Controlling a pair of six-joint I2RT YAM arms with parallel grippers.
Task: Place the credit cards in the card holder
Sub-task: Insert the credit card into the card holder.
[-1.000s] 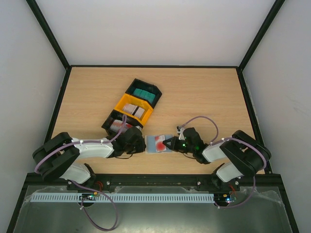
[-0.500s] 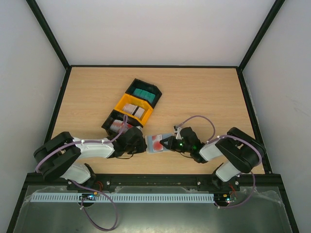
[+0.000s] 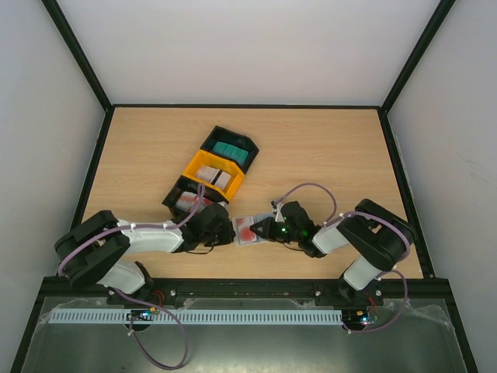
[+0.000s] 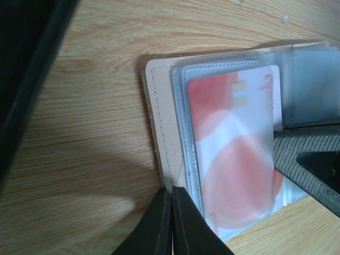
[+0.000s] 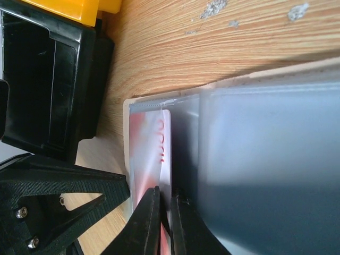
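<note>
Top external view: a pale wooden table (image 3: pixel 326 148) carries a joined row of three boxy plastic trays (image 3: pixel 212 172), black, yellow and black. The row lies slantwise, left of the middle. The far black tray holds teal cards (image 3: pixel 231 151), the yellow one whitish cards (image 3: pixel 219 177), and the near black one more pale cards.

The card holder (image 3: pixel 247 231) lies open and flat close to the table's near edge, about midway between its left and right edges, just past the near end of the trays. The left gripper (image 3: pixel 227 231) meets it from the left and the right gripper (image 3: pixel 261 228) from the right.

The left wrist view shows the holder's beige cover with a stitched seam along its rim and a rounded corner. On the cover lie glossy, slightly cloudy clear plastic sleeves (image 4: pixel 179 106). A thin, stiff white card with soft red blotches (image 4: pixel 234 159) sits inside one sleeve, most of its length covered. The left gripper's smooth black jaws are pressed together, pinching the holder's cover edge at the seam. A ribbed dark finger (image 4: pixel 308 154) of the right gripper lies over the card's opposite end.

In the right wrist view, the right gripper's jaws are slightly open around the card's edge. A blue-grey sleeve spreads to the right.
</note>
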